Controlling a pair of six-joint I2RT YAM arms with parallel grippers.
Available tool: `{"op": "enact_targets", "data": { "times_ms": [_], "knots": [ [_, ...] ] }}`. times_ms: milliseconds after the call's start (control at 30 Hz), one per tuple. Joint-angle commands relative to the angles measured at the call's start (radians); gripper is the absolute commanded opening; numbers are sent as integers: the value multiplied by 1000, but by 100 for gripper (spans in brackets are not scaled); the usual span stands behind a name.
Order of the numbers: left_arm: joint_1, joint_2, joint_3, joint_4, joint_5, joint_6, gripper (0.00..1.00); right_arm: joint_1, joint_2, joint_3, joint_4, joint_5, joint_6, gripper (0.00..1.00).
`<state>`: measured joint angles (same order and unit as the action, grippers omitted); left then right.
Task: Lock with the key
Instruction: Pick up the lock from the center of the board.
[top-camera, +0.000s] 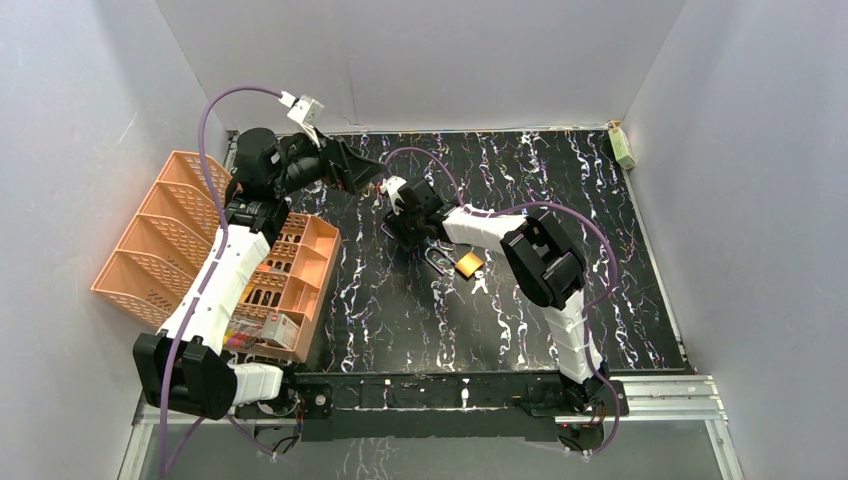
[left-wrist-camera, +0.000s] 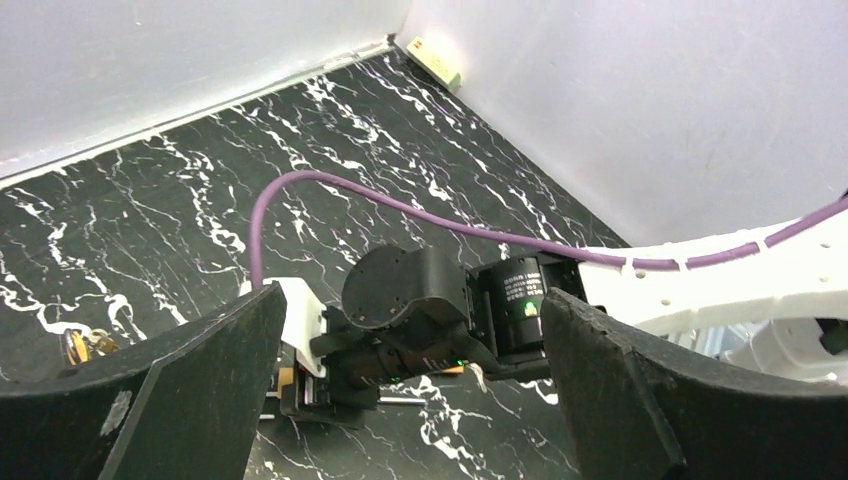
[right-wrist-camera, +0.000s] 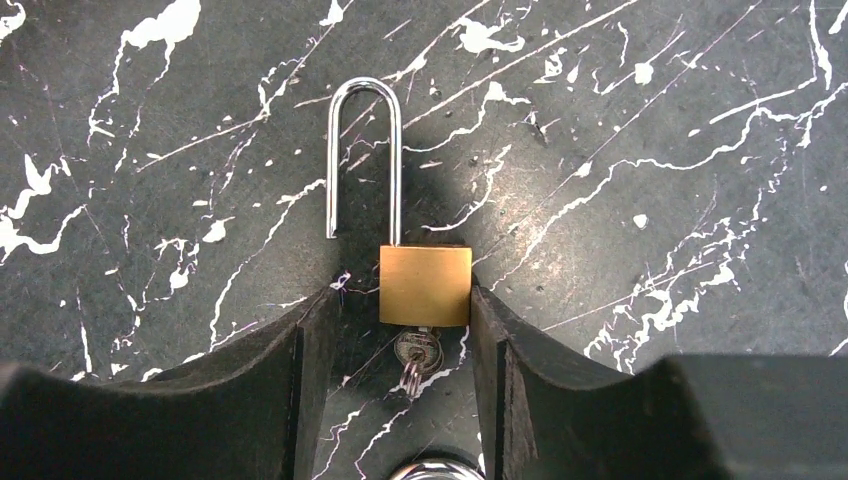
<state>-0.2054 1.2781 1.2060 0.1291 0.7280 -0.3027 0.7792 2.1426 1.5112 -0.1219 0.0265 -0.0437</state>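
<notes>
**Q:** Jaws first: what is the state of the right jaws?

**A:** Partly open, nothing clamped. In the right wrist view they stand either side of the brass body (right-wrist-camera: 425, 285) of the padlock (top-camera: 467, 263). The finger on the view's right (right-wrist-camera: 560, 420) is touching the body's edge or just beside it. The other finger (right-wrist-camera: 250, 400) shows a clear gap. They are down at desk (right-wrist-camera: 650, 150) level.

**Q:** And the left jaws?

**A:** Spread fully and empty. They are held above the desk, well apart from the padlock, with the wrist camera facing the wrist of the right arm (top-camera: 545, 265).

**Q:** How does the padlock lie?

**A:** Flat on the desk, near its middle. The long axis runs key (right-wrist-camera: 412, 350), body, shackle (right-wrist-camera: 362, 150), straight away from the right wrist and at right angles to the line on which the jaws close. The key is seated in the keyhole at the near end. The shackle is open: the long leg is in the body, and the free end hangs off to one side, clear of the body.

**Q:** Which arm serves the next move?

**A:** The right arm is nearer and already aligned on the body's two narrow sides. It is probably meant to hold the body steady, leaving the left arm (top-camera: 230, 260) free for the shackle or key.

**Q:** Any caution?

**A:** Contact on one side only may push the body sideways before the second finger meets it.
</notes>
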Motion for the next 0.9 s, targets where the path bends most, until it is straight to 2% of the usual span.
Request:
{"op": "enact_targets", "data": {
  "times_ms": [0,233,300,367,400,433,533,600,667,733,800,867],
  "knots": [
    [3,-82,-26,93,-75,-27,98,2,30,16,-24,-5,-28,57],
    [3,-109,-53,12,-71,19,98,2,54,30,-42,-9,-59,44],
    [3,-121,-51,15,-79,18,98,2,70,44,-45,-14,-57,33],
    [3,-130,-42,15,-98,14,98,2,83,72,-70,-48,-46,11],
    [3,-134,-35,10,-110,14,98,2,74,81,-88,-70,-32,3],
    [3,-138,-29,0,-120,15,98,3,48,71,-78,-98,-16,0],
    [3,-151,-27,-31,-121,38,98,1,-79,-9,-1,-211,26,0],
    [3,-158,-33,-43,-71,61,98,-3,-192,-65,12,-293,50,0],
    [3,-160,-34,-50,46,102,98,-33,-303,-106,18,-425,125,0],
    [3,-148,-12,-91,162,149,98,-90,-420,-176,96,-645,276,0],
    [3,-122,44,-203,259,213,98,-133,-508,-262,281,-865,455,0],
    [3,-87,95,-342,363,290,98,-139,-580,-274,283,-943,500,0]
  ]
}}
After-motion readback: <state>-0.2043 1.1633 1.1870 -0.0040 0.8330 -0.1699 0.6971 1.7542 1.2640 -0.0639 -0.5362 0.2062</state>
